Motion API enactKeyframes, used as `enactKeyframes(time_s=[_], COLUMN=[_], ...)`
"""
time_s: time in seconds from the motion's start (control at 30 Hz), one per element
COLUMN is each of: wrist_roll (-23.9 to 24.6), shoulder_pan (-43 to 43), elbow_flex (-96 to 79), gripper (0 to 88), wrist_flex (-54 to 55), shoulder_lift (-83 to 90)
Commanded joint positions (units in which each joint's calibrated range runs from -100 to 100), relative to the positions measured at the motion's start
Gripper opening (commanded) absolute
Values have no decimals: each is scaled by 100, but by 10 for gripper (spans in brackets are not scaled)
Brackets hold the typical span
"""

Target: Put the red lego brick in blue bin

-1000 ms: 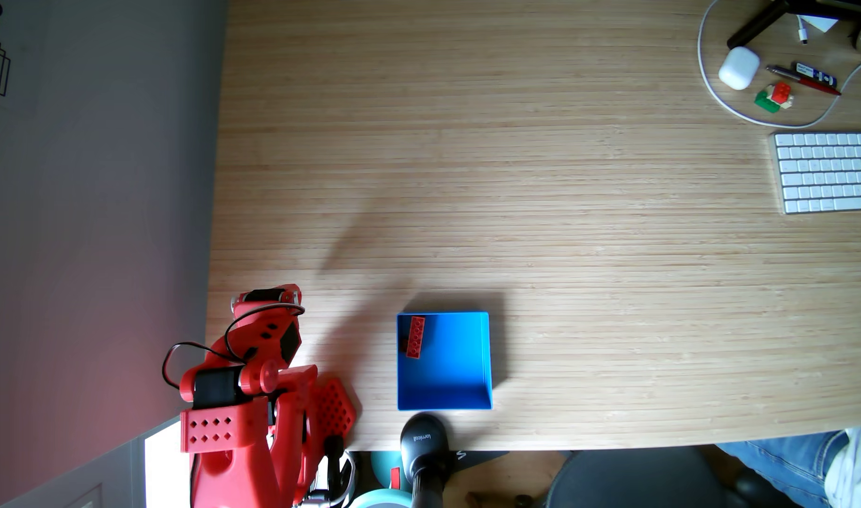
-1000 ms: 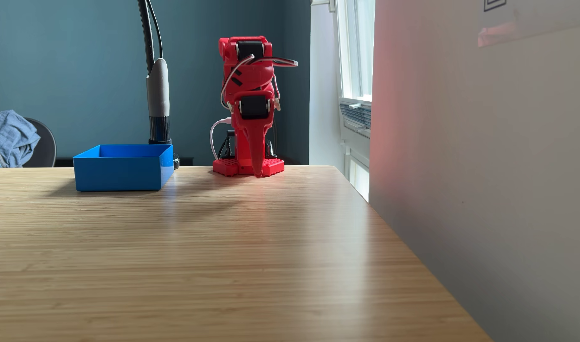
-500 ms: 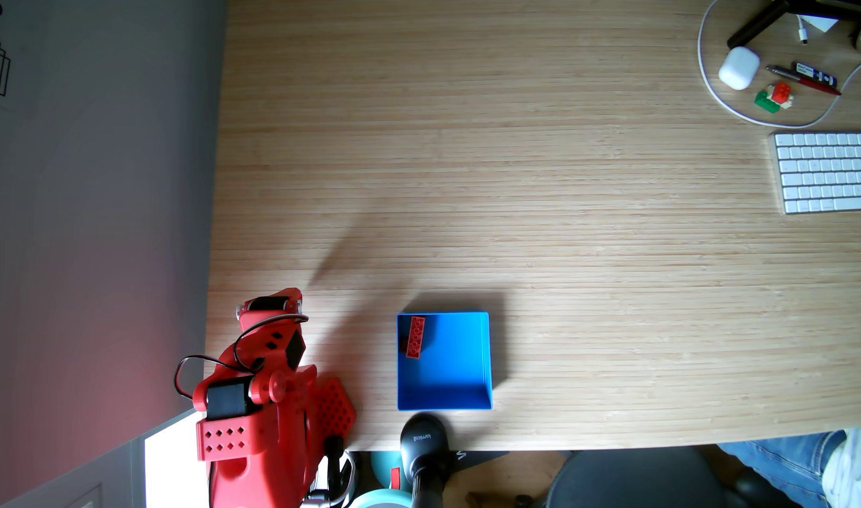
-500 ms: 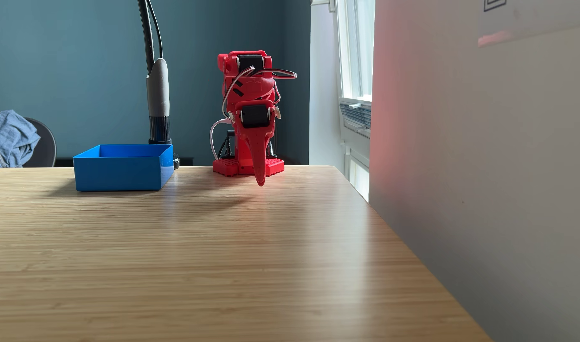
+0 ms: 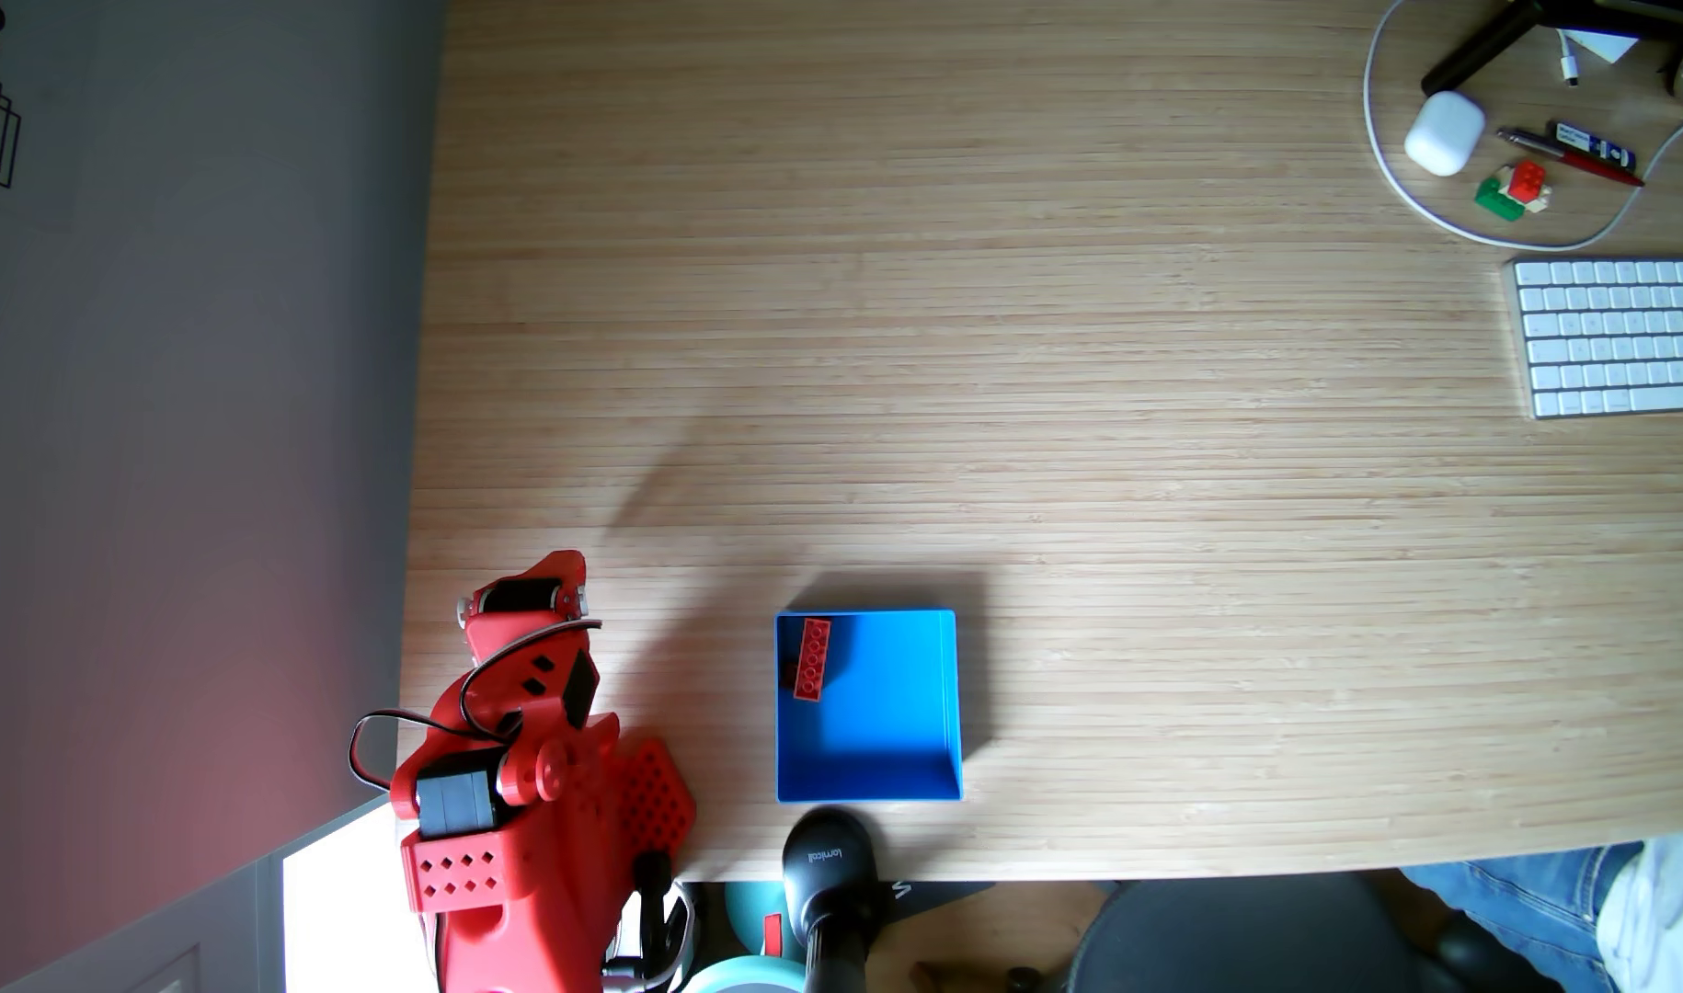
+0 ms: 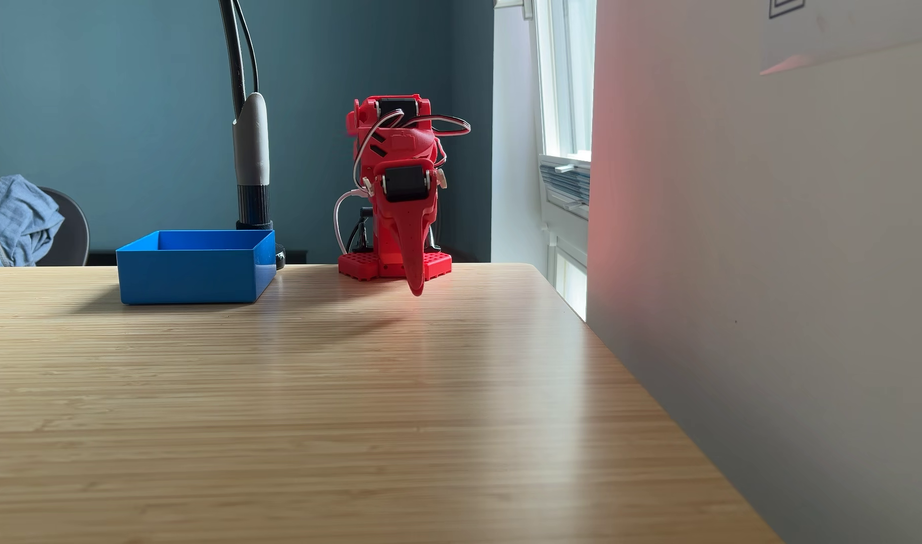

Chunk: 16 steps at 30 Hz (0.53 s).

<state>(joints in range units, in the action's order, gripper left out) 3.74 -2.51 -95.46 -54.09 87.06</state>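
- Brick first — the red lego brick (image 5: pixel 812 659) lies flat inside the blue bin (image 5: pixel 948 707), close to its left wall in a fixed view from above, studs up.
- Blue bin sits on the wooden table (image 5: pixel 1010 382), to the right of the red arm (image 5: pixel 522 745) in that view.
- Gripper (image 6: pixel 415 290) points down just above the table — fingers together, holding nothing, well apart from the bin.
- Keyboard (image 5: pixel 1621 339) lies far right.

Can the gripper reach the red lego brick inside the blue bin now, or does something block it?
Probably yes. The red lego brick lies in the open-topped blue bin, uncovered, near the wall facing the arm. The gripper hangs shut, folded near the base.
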Motion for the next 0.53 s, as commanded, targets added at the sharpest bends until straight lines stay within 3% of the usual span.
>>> enactKeyframes(time_s=[0.0,0.5], wrist_roll=[-63,-68], shoulder_pan=[-12,-12], elbow_flex=[-73,-200], gripper=[0,0], wrist_flex=[-19,5], shoulder_lift=[9,9])
